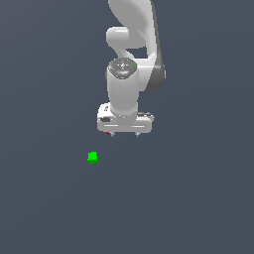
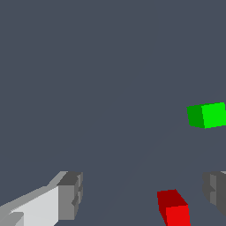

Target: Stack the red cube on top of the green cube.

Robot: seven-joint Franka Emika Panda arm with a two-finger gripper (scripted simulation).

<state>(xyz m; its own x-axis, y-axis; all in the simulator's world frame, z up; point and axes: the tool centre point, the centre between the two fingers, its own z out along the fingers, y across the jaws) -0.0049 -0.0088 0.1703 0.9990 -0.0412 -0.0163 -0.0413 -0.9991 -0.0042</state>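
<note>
Wrist view: pincer [image 2: 143,198] fingers apart, red cube [image 2: 173,206] below them untouched; green cube [image 2: 206,115] nearby, apart.

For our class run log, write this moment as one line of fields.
stage: approach | gripper: open, holding nothing | red cube: on floor below fingers, not gripped | green cube: apart, alone | stack: not done

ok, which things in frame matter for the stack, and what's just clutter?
Job:
- red cube, below the open end effector's fingers, not gripped
- green cube, apart on the surface, nothing on it

Lying about:
- nothing else in either view; only the bare grey surface
</note>
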